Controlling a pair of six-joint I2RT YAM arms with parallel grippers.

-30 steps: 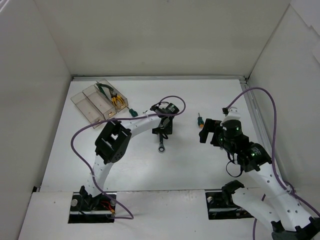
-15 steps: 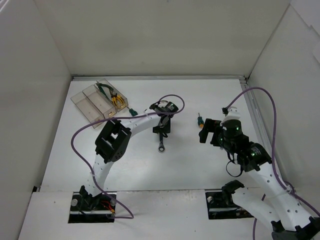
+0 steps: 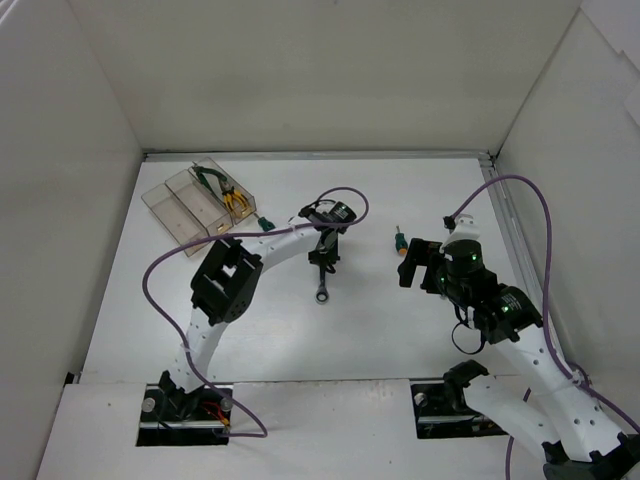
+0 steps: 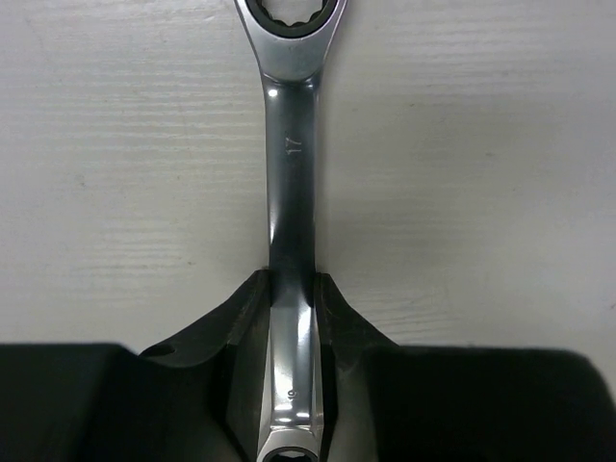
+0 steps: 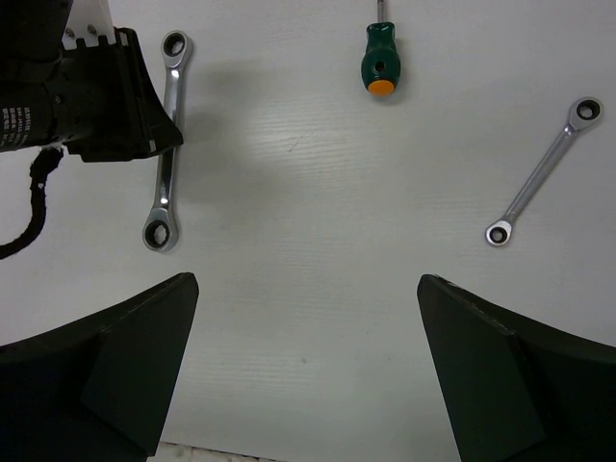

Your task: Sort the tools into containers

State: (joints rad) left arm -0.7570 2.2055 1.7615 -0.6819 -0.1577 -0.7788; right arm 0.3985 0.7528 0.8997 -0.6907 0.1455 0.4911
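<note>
Left gripper [image 4: 291,285]: jaws were clamped on wrench [image 4: 291,144] shank; wrench lay flat on table [image 5: 318,173], centre. Right gripper [image 5: 306,284]: jaws stood wide apart above table. Loose nearby: screwdriver [image 5: 378,60], second wrench [image 5: 541,173]. Bins [image 3: 175,215] sat far left, pliers [image 3: 228,192] in the rightmost.

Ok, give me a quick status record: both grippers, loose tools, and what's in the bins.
left gripper: closed on the shank of the large wrench, which looks flat on the table
right gripper: open, empty, above the table
loose tools: small wrench; orange-capped screwdriver; green screwdriver beside the bins
bins: pliers in the rightmost compartment in the top view; the other two look empty
</note>
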